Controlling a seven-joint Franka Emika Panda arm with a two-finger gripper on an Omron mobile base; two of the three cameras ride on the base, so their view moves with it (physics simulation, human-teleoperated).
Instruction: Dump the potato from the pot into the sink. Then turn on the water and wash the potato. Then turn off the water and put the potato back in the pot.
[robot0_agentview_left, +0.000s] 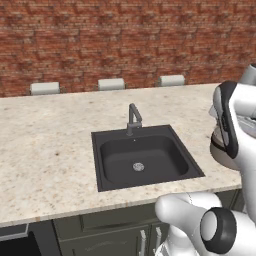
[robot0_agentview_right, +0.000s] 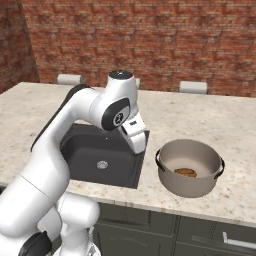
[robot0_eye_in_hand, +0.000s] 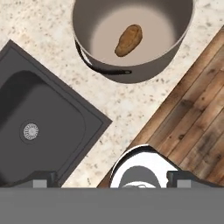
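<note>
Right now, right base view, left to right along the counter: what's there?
sink → silver drain → gripper → pot → potato inside the pot

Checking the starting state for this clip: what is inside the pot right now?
The pot holds one potato, lying on its bare grey bottom beside the sink. No water or anything else shows inside; the near wall hides part of the floor in the right base view.

The potato (robot0_eye_in_hand: 128, 40) lies in the pot (robot0_eye_in_hand: 175, 43) beside the sink (robot0_eye_in_hand: 65, 127).
</note>
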